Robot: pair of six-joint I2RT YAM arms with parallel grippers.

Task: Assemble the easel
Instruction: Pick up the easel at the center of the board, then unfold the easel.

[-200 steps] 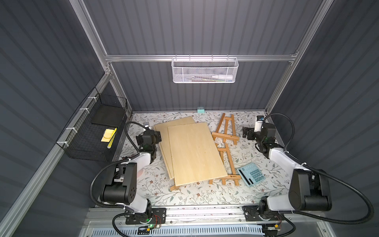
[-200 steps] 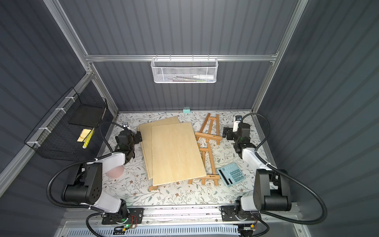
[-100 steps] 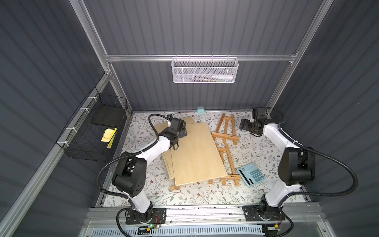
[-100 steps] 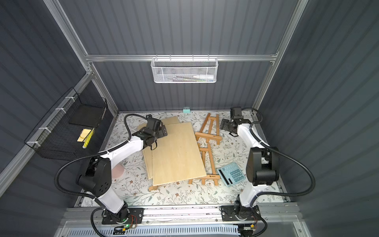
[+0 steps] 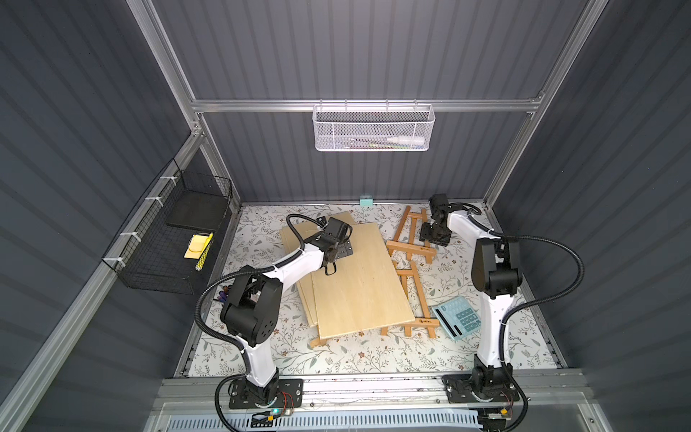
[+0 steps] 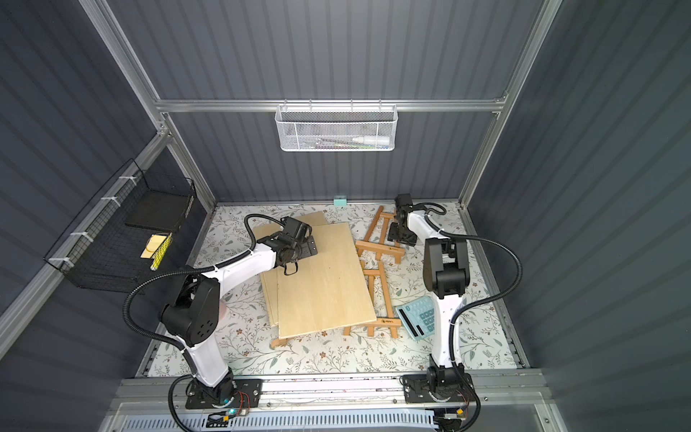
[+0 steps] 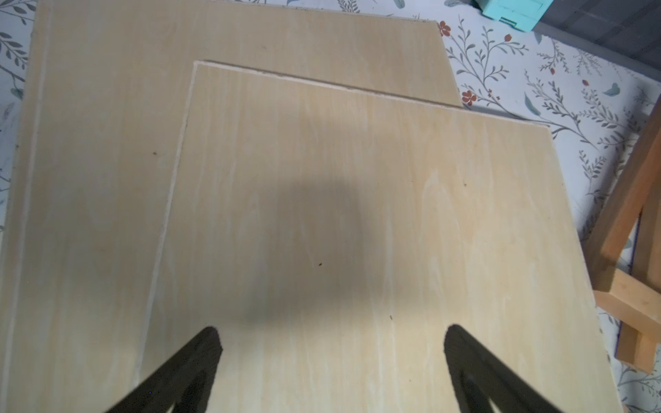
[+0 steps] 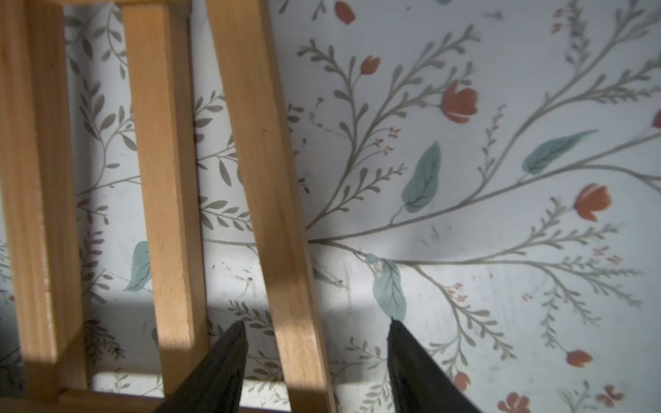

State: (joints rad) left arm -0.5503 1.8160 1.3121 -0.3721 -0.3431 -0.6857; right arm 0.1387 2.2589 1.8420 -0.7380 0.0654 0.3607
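Observation:
Two wooden easels lie flat on the flowered table. The far easel (image 5: 410, 239) lies at the back right. The near easel (image 5: 417, 295) is partly hidden under two stacked plywood boards (image 5: 359, 284). My right gripper (image 5: 433, 239) hangs low over the far easel. Its jaws straddle the easel's outer leg (image 8: 257, 143), and in the right wrist view the gripper (image 8: 316, 327) is open with a gap on both sides of the wood. My left gripper (image 5: 342, 247) hovers over the far end of the top board (image 7: 357, 196). This gripper (image 7: 331, 332) is wide open and empty.
A teal calculator (image 5: 458, 318) lies by the near easel's foot, beside the right arm. A small teal box (image 5: 366, 201) sits against the back wall. A black wire basket (image 5: 168, 243) hangs on the left wall, a white mesh basket (image 5: 374, 129) on the back wall.
Both arms have swung out from the table's sides: the left one over the boards, the right one down onto the far easel. The right jaws have narrowed around the leg.

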